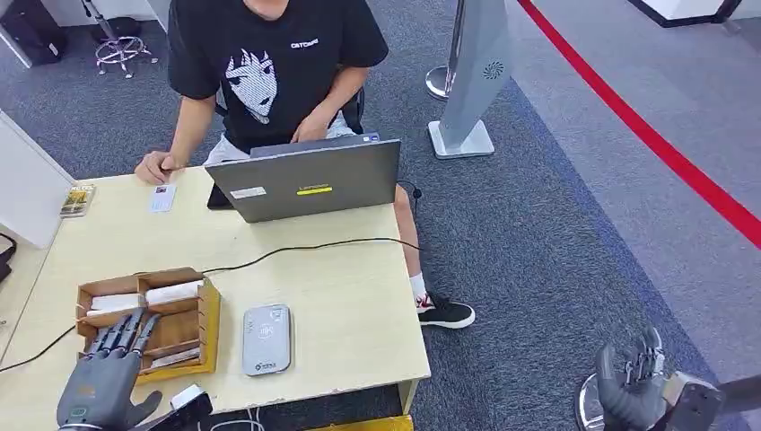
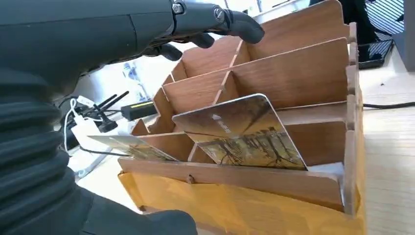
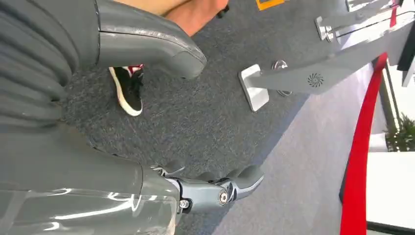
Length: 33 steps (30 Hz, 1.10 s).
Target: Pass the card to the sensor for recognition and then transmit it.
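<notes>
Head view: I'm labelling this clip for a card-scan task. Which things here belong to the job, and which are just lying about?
Belongs to the job:
left hand, open over the box
wooden card box
patterned card leaning in a front slot
grey card sensor beside the box

Just lying about:
laptop
black cable
small card by the person's hand
booklet

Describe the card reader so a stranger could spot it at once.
On the pale wooden table, look at the near edge, just right of the wooden card box. The reader lies flat there: a grey rounded slab, the only grey thing beside the brown box.
</notes>
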Tool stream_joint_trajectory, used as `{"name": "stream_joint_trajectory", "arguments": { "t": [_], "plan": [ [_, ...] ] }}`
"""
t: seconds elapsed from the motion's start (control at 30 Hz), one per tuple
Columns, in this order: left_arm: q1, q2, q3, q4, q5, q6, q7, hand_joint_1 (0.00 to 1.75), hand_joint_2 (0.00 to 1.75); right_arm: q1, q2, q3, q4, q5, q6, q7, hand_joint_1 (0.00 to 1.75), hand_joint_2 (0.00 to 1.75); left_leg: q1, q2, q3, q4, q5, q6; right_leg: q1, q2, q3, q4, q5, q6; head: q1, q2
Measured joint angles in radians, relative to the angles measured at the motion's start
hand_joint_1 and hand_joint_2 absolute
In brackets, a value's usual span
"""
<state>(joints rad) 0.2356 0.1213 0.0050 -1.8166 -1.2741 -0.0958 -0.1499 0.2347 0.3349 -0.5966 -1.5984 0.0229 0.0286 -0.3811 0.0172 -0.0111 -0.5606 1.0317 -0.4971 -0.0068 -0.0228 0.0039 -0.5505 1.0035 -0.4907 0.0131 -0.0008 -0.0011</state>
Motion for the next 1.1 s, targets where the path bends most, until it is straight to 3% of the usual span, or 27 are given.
{"name": "stream_joint_trajectory", "arguments": {
  "t": [0.23,0.27,0.3,0.63,1.1],
  "plan": [
    [-0.001,0.0,-0.004,0.007,0.0,0.0,0.0,0.0,1.75,0.0,0.0,0.001,0.0,0.0,0.0,0.0,0.0,1.75,0.0,0.0,0.0,0.0,0.0,0.0,0.0,0.0,0.0,0.0,0.0,0.0,0.0,0.0],
    [-0.001,0.0,-0.005,0.008,0.0,0.0,0.0,1.22,1.75,0.0,0.0,0.001,0.0,0.0,0.0,0.0,0.0,1.75,0.0,0.0,0.0,0.0,0.0,0.0,0.0,0.0,0.0,0.0,0.0,0.0,0.0,0.0],
    [-0.001,0.0,-0.005,0.008,0.0,0.0,0.0,1.75,1.75,0.0,0.0,0.001,0.0,0.0,0.0,0.0,0.0,1.75,0.0,0.0,0.0,0.0,0.0,0.0,0.0,0.0,0.0,0.0,0.0,0.0,0.0,0.0],
    [-0.002,0.002,-0.005,0.012,0.012,-0.008,0.002,1.75,1.75,0.001,0.0,0.001,0.002,0.018,0.001,0.0,0.0,1.75,0.0,0.0,0.0,0.0,0.0,0.0,0.0,0.0,0.0,0.0,0.0,0.0,0.0,0.0],
    [-0.011,-0.002,-0.005,0.011,0.034,0.078,-0.029,1.75,1.75,0.016,0.003,0.019,0.003,0.019,-0.001,-0.001,0.0,1.75,0.0,0.0,0.0,0.0,0.0,0.0,0.0,0.0,0.0,0.0,0.0,0.0,0.0,0.0]
  ]
}}
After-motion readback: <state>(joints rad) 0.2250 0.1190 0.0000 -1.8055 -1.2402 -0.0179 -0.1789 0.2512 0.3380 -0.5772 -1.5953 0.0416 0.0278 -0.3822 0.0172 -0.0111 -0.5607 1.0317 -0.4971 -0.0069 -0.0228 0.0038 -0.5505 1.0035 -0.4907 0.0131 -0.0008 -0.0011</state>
